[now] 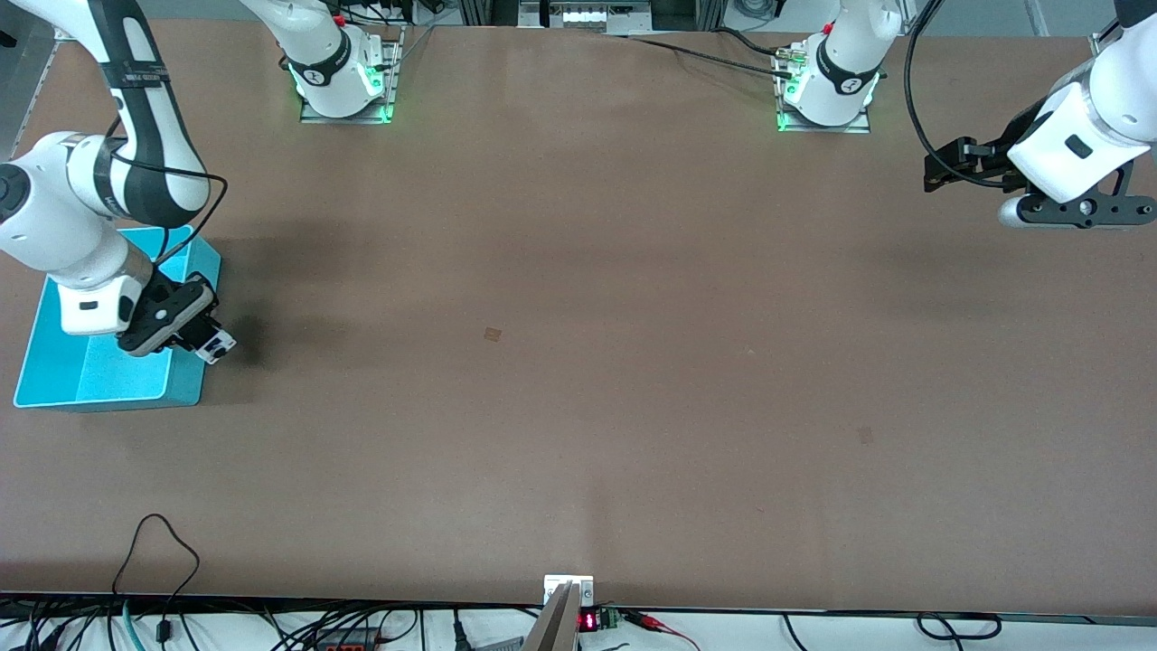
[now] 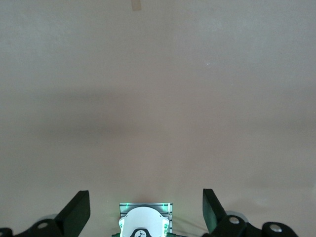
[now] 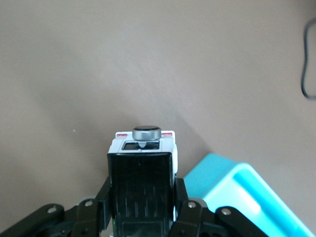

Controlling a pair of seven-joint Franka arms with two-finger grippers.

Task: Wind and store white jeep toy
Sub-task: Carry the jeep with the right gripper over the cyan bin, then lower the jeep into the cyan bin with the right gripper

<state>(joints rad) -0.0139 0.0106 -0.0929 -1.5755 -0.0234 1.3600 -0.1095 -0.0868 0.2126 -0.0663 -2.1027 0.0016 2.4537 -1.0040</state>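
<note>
A wide brown surface point(image 1: 578, 362) stretches out, a turquoise bin point(image 1: 54, 362) at the right arm's end. Over the bin's edge, the right tool point(image 1: 210, 342) pinches the white jeep toy point(image 3: 143, 148). The left tool point(image 2: 145, 210) waits aloft, fingers spread.

The white right arm's black two-finger gripper point(image 1: 210, 342) hangs clamped on the white jeep toy, angled downward. The white left arm waits raised, its black two-finger gripper point(image 1: 931, 172) spread open.
</note>
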